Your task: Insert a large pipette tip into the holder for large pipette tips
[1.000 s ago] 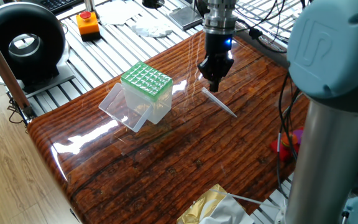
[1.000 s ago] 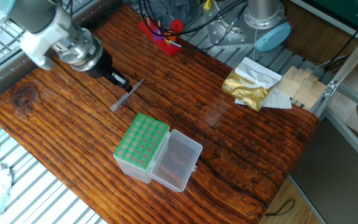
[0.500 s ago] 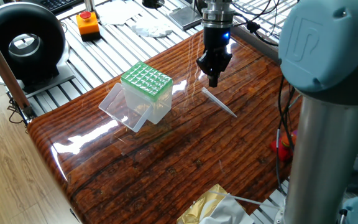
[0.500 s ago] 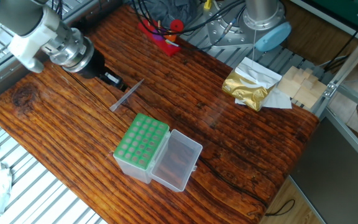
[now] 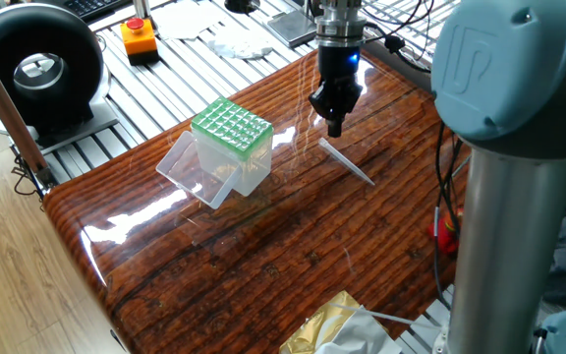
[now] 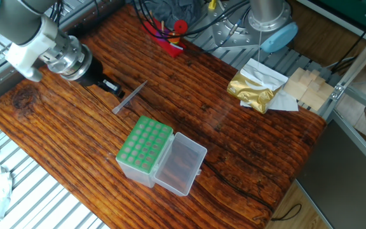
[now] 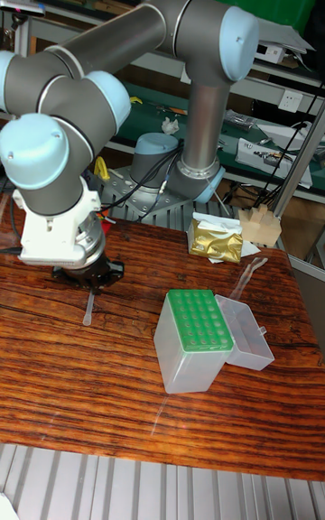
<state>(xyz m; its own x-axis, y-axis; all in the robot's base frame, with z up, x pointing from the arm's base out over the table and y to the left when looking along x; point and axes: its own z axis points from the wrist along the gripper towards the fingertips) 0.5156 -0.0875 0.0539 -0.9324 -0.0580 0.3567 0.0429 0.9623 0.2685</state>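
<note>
One fixed view shows that the gripper point(image 5: 334, 125) has been moved sideways and slightly down near the pipette tip point(image 5: 347, 162), which is left lying flat on the table point(image 5: 263, 246) (well apart from the green-topped holder point(image 5: 231, 144)); the jaws look narrow and empty, so no grasp is made yet.

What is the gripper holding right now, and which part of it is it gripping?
Nothing. The large pipette tip lies flat on the table, apart from the gripper, which hangs above and beside its wide end with nothing between the jaws.
</note>
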